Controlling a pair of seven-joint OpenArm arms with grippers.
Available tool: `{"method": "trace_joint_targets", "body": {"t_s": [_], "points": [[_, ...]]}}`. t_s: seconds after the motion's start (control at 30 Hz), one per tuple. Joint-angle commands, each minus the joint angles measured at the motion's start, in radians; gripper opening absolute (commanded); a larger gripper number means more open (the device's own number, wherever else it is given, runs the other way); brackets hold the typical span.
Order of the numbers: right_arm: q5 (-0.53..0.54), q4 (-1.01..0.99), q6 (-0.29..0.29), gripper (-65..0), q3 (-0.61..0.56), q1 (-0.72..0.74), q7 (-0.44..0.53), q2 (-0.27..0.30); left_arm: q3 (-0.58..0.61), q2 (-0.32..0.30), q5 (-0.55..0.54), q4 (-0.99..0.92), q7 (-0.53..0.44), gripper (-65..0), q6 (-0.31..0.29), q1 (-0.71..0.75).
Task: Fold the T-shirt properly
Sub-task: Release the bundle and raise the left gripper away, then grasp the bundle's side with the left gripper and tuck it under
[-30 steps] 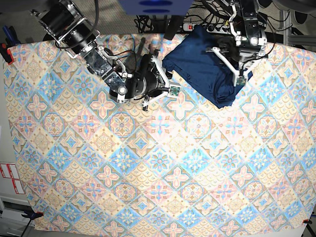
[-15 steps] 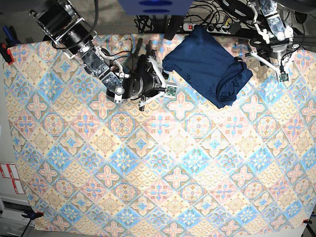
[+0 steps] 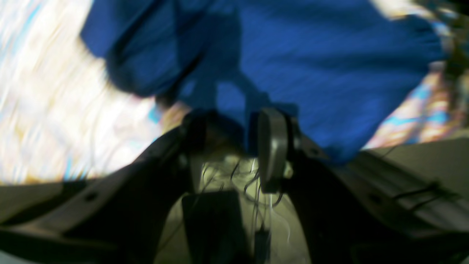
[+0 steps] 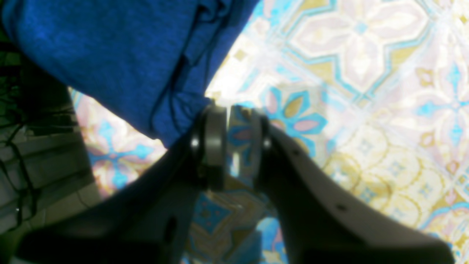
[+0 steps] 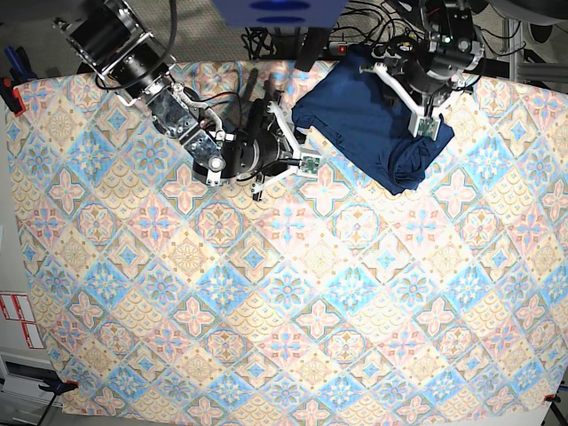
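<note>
Covering the whole table, a patterned cloth (image 5: 284,293) of blue, pink and yellow tiles lay bare across its near and middle stretches. Farther back, toward the far edge, the right gripper (image 5: 286,151) hung low over the cloth just beside the near-left corner of the T-shirt (image 5: 368,120). Seen from the right wrist, that gripper (image 4: 234,143) had its jaws nearly together with only a narrow gap, through which the tile pattern showed; nothing sat between them, and the shirt's edge (image 4: 121,62) lay just to one side of one fingertip (image 4: 214,141). The shirt itself was a dark blue folded bundle, lying at an angle near the far right corner of the table, with its thicker, bunched end toward the right. Above its far right part hung the left gripper (image 5: 417,84). The left wrist view was badly blurred, but its gripper (image 3: 234,143) showed the jaws parted with an empty gap between them, poised over the shirt's edge (image 3: 293,55). Beyond the table, cables and a power strip (image 5: 355,46) lay on the floor.
</note>
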Motion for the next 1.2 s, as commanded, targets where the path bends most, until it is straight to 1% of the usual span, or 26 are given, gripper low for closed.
{"method": "trace_joint_targets", "body": {"t_s": [0.0, 0.07, 0.13, 0.23, 0.33, 0.4, 0.5, 0.63, 0.77, 0.83, 0.97, 1.03, 1.1, 1.17], "points": [[0.015, 0.012, 0.003, -54.0, 0.006, 0.016, 0.015, -0.001, 0.000, -0.004, 0.001, 0.012, -0.014, -42.4, 0.004, -0.029], [0.015, 0.016, 0.003, -54.0, 0.006, 0.016, 0.015, -0.001, -0.003, -0.004, 0.004, -0.010, -0.014, -42.4, 0.006, -0.083], [0.015, 0.019, 0.003, -54.0, 0.006, 0.016, 0.015, -0.001, -0.003, -0.004, 0.033, -0.036, -0.013, -42.4, 0.006, -0.134], [0.015, 0.019, 0.003, -54.0, 0.006, 0.014, 0.015, -0.001, -0.003, -0.004, 0.125, -0.056, 0.015, -42.4, 0.006, -0.178], [0.015, 0.019, 0.003, -54.0, 0.006, 0.014, 0.015, 0.000, -0.003, -0.007, 0.199, -0.126, 0.012, -42.4, 0.006, -0.220], [0.015, 0.021, 0.003, -54.0, 0.006, 0.014, 0.015, 0.000, -0.003, -0.027, 0.248, -0.172, 0.012, -42.4, 0.006, -0.247], [0.015, 0.021, 0.003, -54.0, 0.036, 0.010, 0.013, 0.000, -0.012, -0.050, 0.309, -0.202, 0.010, -42.4, 0.006, -0.272], [0.015, 0.021, 0.003, -54.0, 0.092, -0.004, 0.013, 0.000, -0.098, -0.059, 0.369, -0.203, 0.007, -42.4, 0.006, -0.306], [0.013, 0.021, 0.003, -54.0, 0.101, -0.004, 0.013, 0.000, -0.193, -0.059, 0.415, -0.202, -0.060, -42.4, 0.006, -0.315], [0.013, 0.022, 0.003, -54.0, 0.101, -0.004, 0.013, 0.000, -0.213, -0.059, 0.423, -0.200, -0.086, -42.4, 0.006, -0.315], [0.013, 0.035, 0.003, -54.0, 0.099, -0.004, 0.013, 0.000, -0.215, -0.050, 0.402, -0.142, -0.088, -42.4, 0.001, -0.275], [0.013, 0.044, 0.003, -54.0, 0.098, -0.004, 0.013, 0.000, -0.175, -0.025, 0.352, -0.063, -0.088, -42.4, -0.003, -0.232], [0.013, 0.047, 0.003, -54.0, 0.098, -0.004, 0.013, 0.000, -0.120, -0.021, 0.294, 0.001, -0.088, -42.4, -0.003, -0.192], [0.013, 0.047, 0.003, -54.0, 0.098, -0.004, 0.013, 0.000, -0.069, -0.022, 0.251, 0.003, -0.088, -42.3, -0.003, -0.184]]}}
